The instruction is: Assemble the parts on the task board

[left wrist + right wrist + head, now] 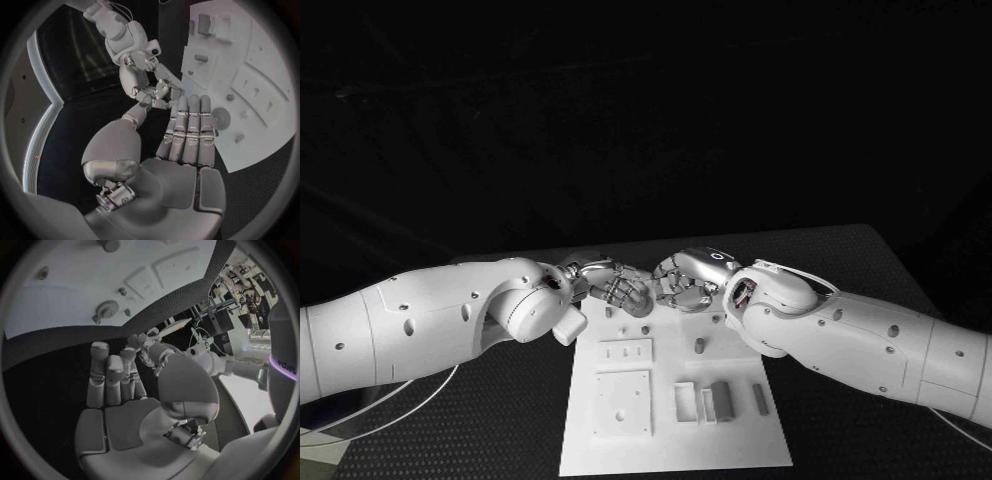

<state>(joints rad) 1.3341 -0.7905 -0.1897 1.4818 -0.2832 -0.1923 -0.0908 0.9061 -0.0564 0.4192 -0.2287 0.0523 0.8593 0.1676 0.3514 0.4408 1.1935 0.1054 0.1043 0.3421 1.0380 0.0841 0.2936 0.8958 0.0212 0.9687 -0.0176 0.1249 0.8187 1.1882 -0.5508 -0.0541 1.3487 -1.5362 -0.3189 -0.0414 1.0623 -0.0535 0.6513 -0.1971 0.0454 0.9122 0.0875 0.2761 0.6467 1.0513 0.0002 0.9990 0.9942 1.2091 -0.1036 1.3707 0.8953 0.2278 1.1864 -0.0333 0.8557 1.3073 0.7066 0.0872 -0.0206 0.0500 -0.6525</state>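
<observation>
The white task board (733, 450) lies in the middle of the black table. On it are a short grey peg (698, 345), a grey block (721, 400) and a grey bar (759, 398). Both hands meet above the board's far edge. My left hand (617, 287) has its fingers (190, 130) stretched out flat over the board, beside a round gear (220, 119), and holds nothing. My right hand (687, 280) faces it with loosely bent fingers (112, 372) and a bare palm. The two thumbs nearly touch. The gear (109, 307) lies on the board by the left hand's fingers.
One square white plate (625, 352) (623, 402) and a white frame (687, 402) sit in the board's near half. Both white forearms (430, 320) (862, 340) angle in over the table's sides. Black table (488, 440) shows around the board.
</observation>
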